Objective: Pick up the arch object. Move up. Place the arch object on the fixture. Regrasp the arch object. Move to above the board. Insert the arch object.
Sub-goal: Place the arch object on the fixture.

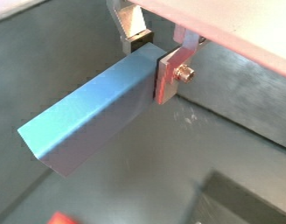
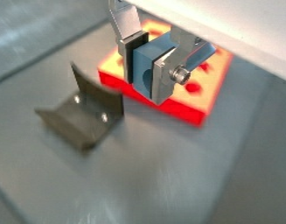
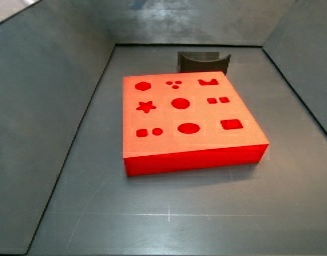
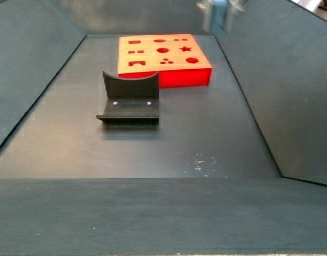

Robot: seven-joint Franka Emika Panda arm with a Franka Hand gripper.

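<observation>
The tool [image 2: 151, 68] grips the slim blue-grey arch object [image 1: 89, 116] aloft above the thick red-orange board [image 2: 194, 104], beyond the dark bracket fixture [image 4: 130, 97]; judging so, it must be turned upright before insertion.

You get even, soft overhead light with faint shadows. The gripper [image 2: 151, 63] sits close to both wrist cameras, slightly blurred, with glare along the pale housing. Both side views are sharp; the board [image 3: 193, 152] glows saturated.

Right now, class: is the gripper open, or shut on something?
Shut: in both wrist views the gripper clamps the blue-grey arch object, held above the board.
</observation>
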